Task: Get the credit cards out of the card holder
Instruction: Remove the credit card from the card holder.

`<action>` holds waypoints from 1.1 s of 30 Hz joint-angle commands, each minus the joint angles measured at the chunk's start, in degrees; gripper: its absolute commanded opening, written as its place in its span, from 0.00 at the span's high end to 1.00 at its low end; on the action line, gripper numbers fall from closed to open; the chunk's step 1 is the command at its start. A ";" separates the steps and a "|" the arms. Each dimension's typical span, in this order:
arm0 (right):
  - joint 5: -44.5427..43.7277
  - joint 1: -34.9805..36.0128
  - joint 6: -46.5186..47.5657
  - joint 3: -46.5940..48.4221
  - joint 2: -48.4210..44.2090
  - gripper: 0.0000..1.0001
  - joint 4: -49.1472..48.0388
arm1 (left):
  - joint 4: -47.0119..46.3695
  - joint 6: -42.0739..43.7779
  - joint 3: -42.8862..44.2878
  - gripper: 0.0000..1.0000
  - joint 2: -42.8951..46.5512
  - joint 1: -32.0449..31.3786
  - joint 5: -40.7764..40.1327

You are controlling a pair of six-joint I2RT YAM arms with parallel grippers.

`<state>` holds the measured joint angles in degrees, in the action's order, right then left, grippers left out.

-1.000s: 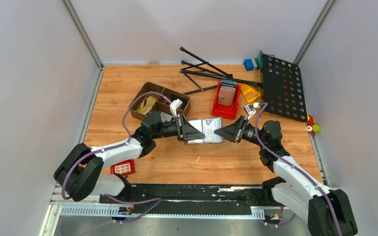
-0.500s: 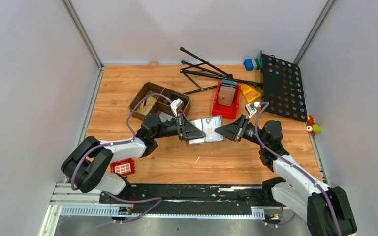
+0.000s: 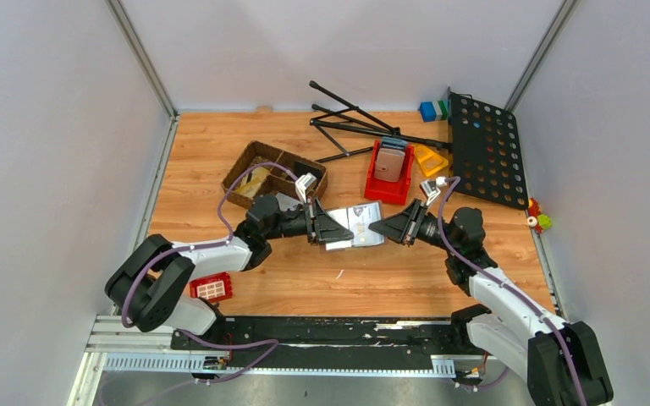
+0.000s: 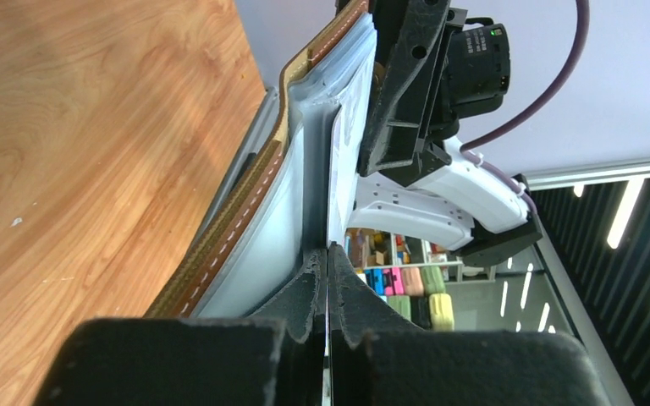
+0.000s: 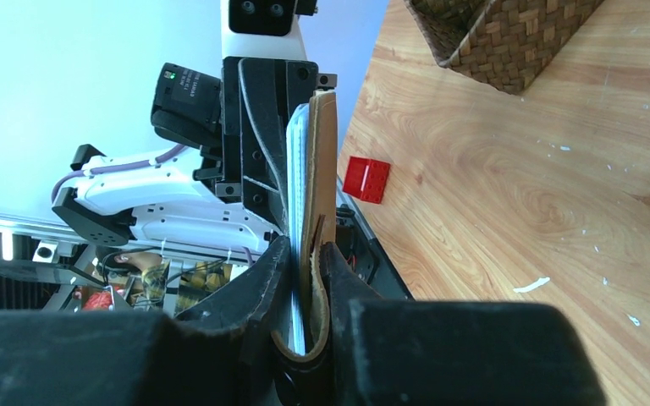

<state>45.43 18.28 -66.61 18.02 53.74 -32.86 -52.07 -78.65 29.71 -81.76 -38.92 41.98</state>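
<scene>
The brown card holder (image 3: 357, 222) hangs open above the table's middle, between my two grippers. My right gripper (image 3: 374, 227) is shut on its right end; the right wrist view shows brown leather and a pale sleeve (image 5: 322, 169) pinched between the fingers (image 5: 306, 262). My left gripper (image 3: 339, 230) is at the holder's left end. In the left wrist view its jaws (image 4: 328, 258) are pressed together on a thin pale sheet, seemingly a credit card (image 4: 341, 161), which sticks out of the silvery sleeves beside the stitched leather edge (image 4: 245, 203). Any other credit cards are hidden inside.
A wicker basket (image 3: 275, 173) stands behind the left gripper. A red bin (image 3: 389, 182) holding a pinkish-grey slab (image 3: 391, 161) stands behind the holder. A black perforated panel (image 3: 484, 148) and black stand rods (image 3: 355, 123) lie at the back right. A red gridded block (image 3: 212, 288) lies front left.
The left gripper's jaws have closed from slightly parted to fully pressed together on the thin sheet. The holder tilted slightly earlier. The right gripper has kept its grip and place.
</scene>
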 commanded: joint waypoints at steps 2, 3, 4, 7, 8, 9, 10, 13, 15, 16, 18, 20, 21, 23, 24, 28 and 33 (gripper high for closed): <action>3.32 -0.12 1.48 0.13 -0.52 0.85 0.95 | 3.52 5.57 1.36 1.00 4.13 -0.41 -1.83; 3.69 -0.18 1.03 0.05 -0.24 0.83 0.31 | 3.71 5.75 1.19 1.00 4.28 -0.30 -1.70; 4.03 -0.18 0.32 -0.04 0.08 0.83 -0.64 | 3.73 5.85 1.09 1.00 4.32 -0.28 -1.41; 5.06 -0.39 -1.72 -0.42 1.33 0.84 -3.82 | 2.50 5.34 0.54 1.00 4.25 -0.24 -0.83; 5.32 -0.59 -2.27 -0.52 1.59 0.84 -4.66 | 2.23 5.23 0.35 1.00 4.25 -0.13 -0.64; 5.51 -0.76 -2.66 -0.61 1.65 0.84 -5.22 | 2.10 5.19 0.04 1.00 4.28 -0.04 -0.52; 5.59 -0.87 -2.80 -0.62 1.67 0.84 -5.34 | 1.93 5.09 -0.14 1.00 4.35 0.24 -0.36; 5.69 -1.09 -3.13 -0.47 1.38 0.83 -5.37 | 1.69 5.24 -0.90 1.00 4.77 0.95 0.09; 5.94 -1.14 -3.31 -0.31 1.17 0.82 -5.38 | 1.96 5.43 -1.31 1.00 5.01 1.30 0.27; 5.98 -1.19 -3.31 -0.27 1.14 0.81 -5.42 | 2.10 5.62 -1.43 1.00 5.10 1.35 0.34; 6.12 -1.15 -3.40 -0.26 1.40 0.79 -5.60 | 2.47 5.94 -1.34 1.00 5.20 1.41 0.46; 6.24 -1.14 -3.65 -0.33 1.66 0.78 -6.13 | 2.65 6.18 -1.38 1.00 5.21 1.46 0.56; 6.31 -1.16 -3.84 -0.35 1.74 0.78 -6.46 | 2.75 6.29 -1.33 1.00 5.24 1.45 0.64; 6.40 -1.14 -3.98 -0.35 1.75 0.79 -6.68 | 3.00 6.45 -1.28 1.00 5.22 1.44 0.69; 6.35 -1.16 -3.89 -0.36 1.76 0.80 -6.64 | 3.07 6.49 -1.24 1.00 5.21 1.45 0.80; 5.95 -1.23 -3.21 -0.09 1.41 0.90 -5.12 | 3.99 7.08 -1.37 1.00 5.39 1.54 0.96; 5.89 -1.30 -3.13 0.21 1.28 1.00 -4.56 | 6.00 8.78 -1.63 1.00 6.19 1.69 1.52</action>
<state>50.52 17.17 -69.56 17.61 55.46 -34.79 -47.29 -72.99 28.47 -77.97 -37.63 42.59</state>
